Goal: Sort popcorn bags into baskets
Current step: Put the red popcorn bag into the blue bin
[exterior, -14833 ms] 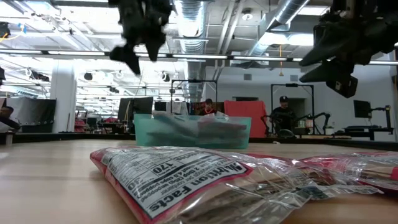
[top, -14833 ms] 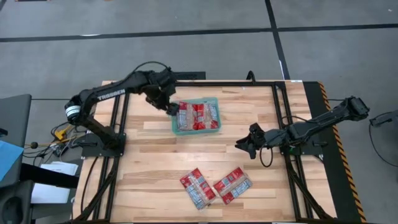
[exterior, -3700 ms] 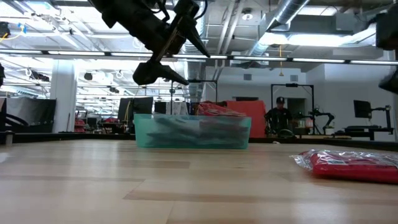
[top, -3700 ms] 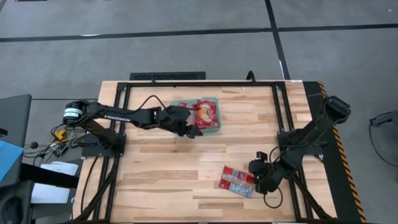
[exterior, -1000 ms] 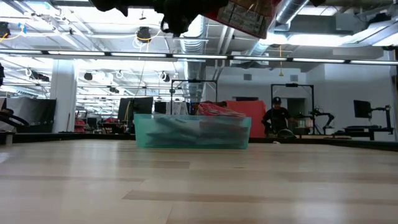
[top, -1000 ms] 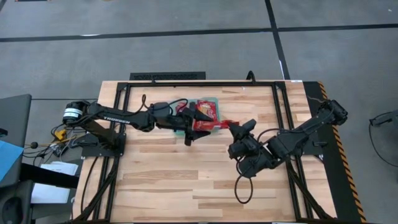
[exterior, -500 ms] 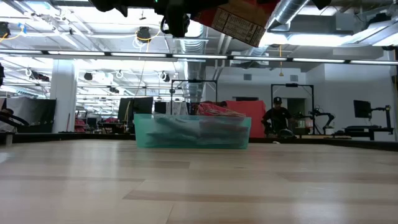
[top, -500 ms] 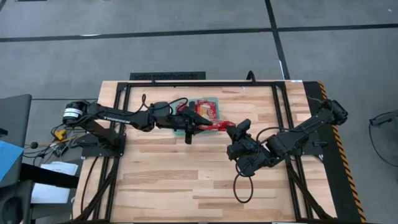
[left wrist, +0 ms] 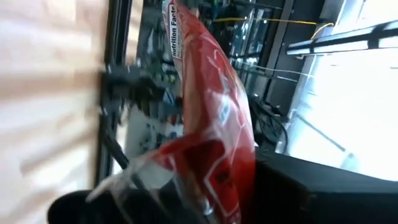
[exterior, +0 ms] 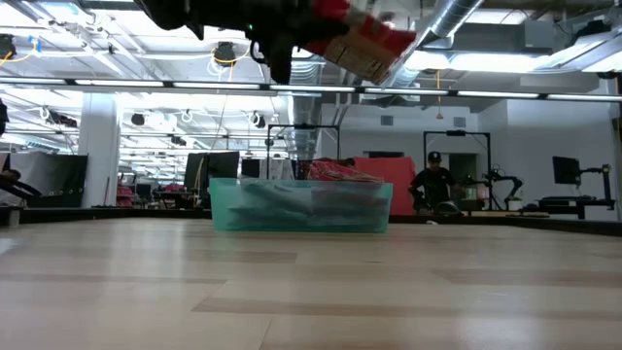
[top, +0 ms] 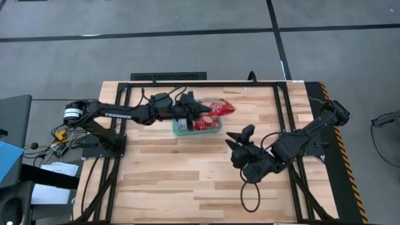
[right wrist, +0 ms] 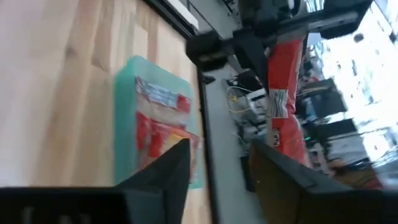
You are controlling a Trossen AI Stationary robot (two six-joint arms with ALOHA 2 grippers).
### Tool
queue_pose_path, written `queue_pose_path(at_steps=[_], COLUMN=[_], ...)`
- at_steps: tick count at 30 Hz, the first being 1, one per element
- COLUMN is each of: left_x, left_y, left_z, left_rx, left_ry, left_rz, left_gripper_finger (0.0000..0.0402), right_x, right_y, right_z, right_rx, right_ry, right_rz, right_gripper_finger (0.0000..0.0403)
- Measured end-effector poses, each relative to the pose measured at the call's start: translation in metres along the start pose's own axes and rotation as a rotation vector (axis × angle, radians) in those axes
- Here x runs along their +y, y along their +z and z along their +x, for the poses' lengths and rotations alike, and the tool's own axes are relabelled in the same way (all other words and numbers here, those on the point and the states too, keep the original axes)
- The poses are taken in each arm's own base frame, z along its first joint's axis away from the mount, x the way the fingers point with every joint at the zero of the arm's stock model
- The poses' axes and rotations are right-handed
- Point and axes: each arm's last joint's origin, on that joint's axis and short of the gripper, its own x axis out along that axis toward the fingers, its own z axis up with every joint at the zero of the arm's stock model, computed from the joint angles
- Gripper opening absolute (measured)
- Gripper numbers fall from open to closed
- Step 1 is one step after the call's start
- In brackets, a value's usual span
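A red popcorn bag (top: pixel 219 107) hangs high over the teal basket (top: pixel 197 133), with my left gripper (top: pixel 195 110) shut on it; in the low view this bag (exterior: pixel 358 37) is tilted well above the basket (exterior: pixel 292 212). The basket rests flat on the table and holds several more red bags (top: pixel 205 124). My right gripper (top: pixel 239 134) stands open to the right of the basket and nearer the front, with nothing between its fingers. Its wrist view shows the basket (right wrist: pixel 124 112) and the held bag (right wrist: pixel 286 87) beyond. My left gripper pinches one end of the popcorn bag (left wrist: pixel 186 168) between its two fingers. The fingers come level from the table's left. The rest of the bag (left wrist: pixel 211 106) sticks out past the fingers toward the right, lifted clear above the basket.
Black frame rails (top: pixel 278 112) run along the table's sides and far edge. Bare wood (top: pixel 187 181) fills the near half of the table. A person (exterior: pixel 434 185) stands in the room beyond the far edge.
My left gripper has shut on the bag that my right gripper held beside the basket, then carried it toward the far edge, over the basket. My right gripper has opened, let go of the bag and risen higher over the table.
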Motion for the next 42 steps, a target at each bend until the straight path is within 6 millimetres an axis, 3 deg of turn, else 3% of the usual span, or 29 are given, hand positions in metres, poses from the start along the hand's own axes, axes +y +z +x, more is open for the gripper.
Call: queue_pose_path(at_steps=[5,10,18,27,36,42], left_x=[0.004,0.006,0.039,0.085,0.126,0.140], left_y=[0.018,0.025,-0.002,-0.037,-0.043,-0.041], left_z=[-0.003,-0.015,-0.045,-0.047,-0.030,-0.021], left_rx=[-0.155,-0.438,-0.827,-0.989,-1.012,-1.009], left_ry=[0.080,0.211,0.234,0.157,0.137,0.125], left_rz=[0.178,0.333,0.336,0.233,0.138,0.055], left_gripper_finger=[0.0009,0.0006,0.0013,0.0015,0.0015,0.0016], right_x=[0.005,0.009,0.012,0.015,0.015,0.015], right_y=[-0.006,-0.016,-0.031,-0.035,-0.035,-0.035], right_z=[-0.009,-0.015,-0.019,-0.018,-0.018,-0.018], right_rx=[0.009,0.067,0.178,0.191,0.196,0.197], right_ry=[0.022,0.109,0.163,0.156,0.156,0.158], right_rz=[0.195,0.344,0.439,0.471,0.500,0.501], right_gripper_finger=[0.0227,0.0239,0.0230,0.0214,0.0205,0.0199])
